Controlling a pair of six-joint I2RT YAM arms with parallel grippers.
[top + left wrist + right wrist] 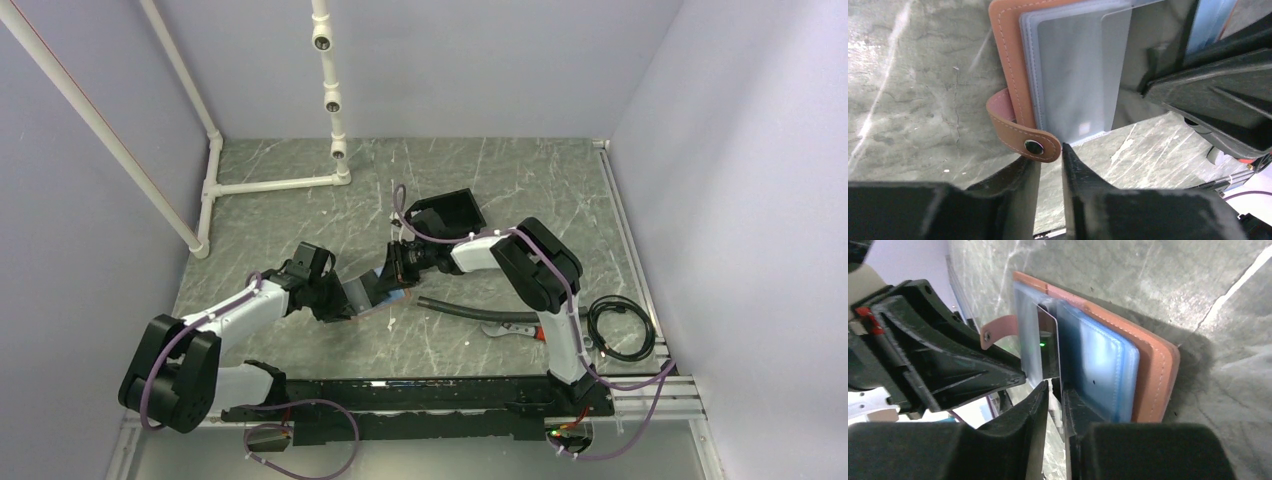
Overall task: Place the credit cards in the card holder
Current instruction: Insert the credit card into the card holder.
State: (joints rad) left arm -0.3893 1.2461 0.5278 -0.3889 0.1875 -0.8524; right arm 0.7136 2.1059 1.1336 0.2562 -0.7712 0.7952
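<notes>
The card holder is near the middle of the table, with the left gripper at its left side and the right gripper at its right. A credit card stands in one of its sleeves. A box lies behind the right gripper, a hose right of the holder, a coiled cable by the right edge, and a pipe frame in the far left corner

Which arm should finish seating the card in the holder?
Right. The right pincer straddles the credit card, already partly inside the card holder and lined up to push. The left pincer is slightly open at the holder's strap.
</notes>
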